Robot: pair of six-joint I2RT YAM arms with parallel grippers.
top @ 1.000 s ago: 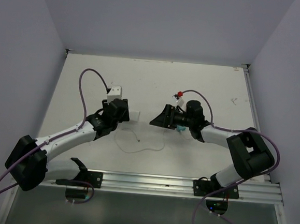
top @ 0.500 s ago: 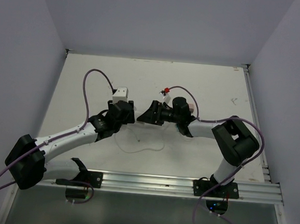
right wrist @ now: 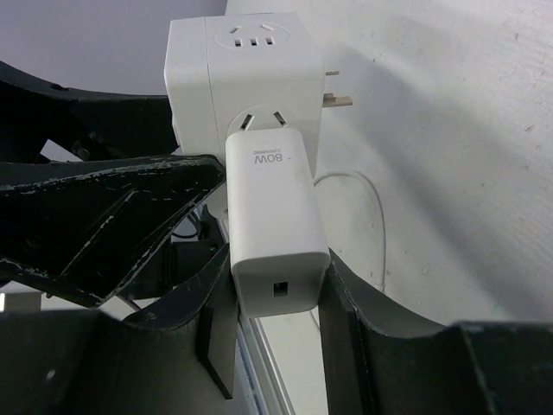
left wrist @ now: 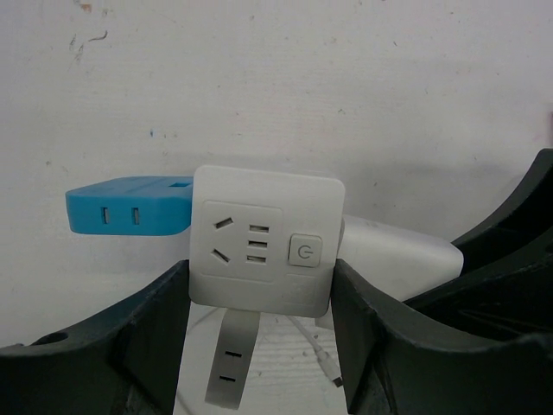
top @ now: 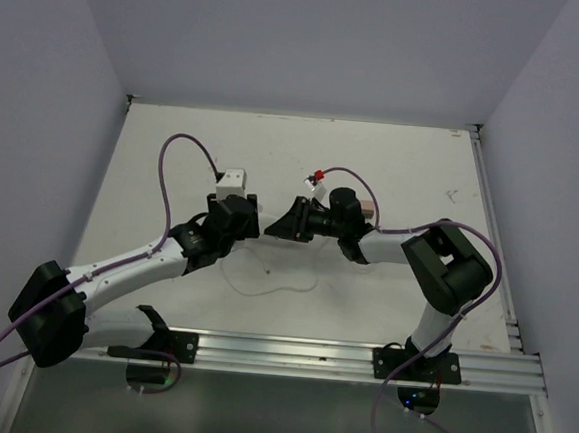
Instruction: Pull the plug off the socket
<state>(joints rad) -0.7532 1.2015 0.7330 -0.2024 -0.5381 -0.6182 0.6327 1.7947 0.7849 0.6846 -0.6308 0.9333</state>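
- Near the middle of the white tabletop (top: 394, 165), the two arms meet tip to tip, the left gripper (top: 251, 224) facing the right gripper (top: 287, 226).
- The left gripper's jaws are clamped on a white plastic cube socket (left wrist: 263, 242), with one dark finger (left wrist: 151, 333) pressed to each side. The cube's front face shows slots and a square power button.
- A white oblong plastic charger plug (right wrist: 272, 225), marked 80W, sits in a side face of the socket and has not been pulled free.
- The right gripper's jaws are closed on that plug, a finger (right wrist: 371, 346) against each long side near its outer end.
- A flat blue plastic adapter (left wrist: 130, 207) sticks out from behind the socket's left edge in the left wrist view; I cannot tell whether it is plugged in.
- Two bare metal prongs (right wrist: 337, 86) jut from another side of the cube.
- A thin white cable (top: 251, 294) lies loose on the tabletop, nearer the arm bases than the grippers are.
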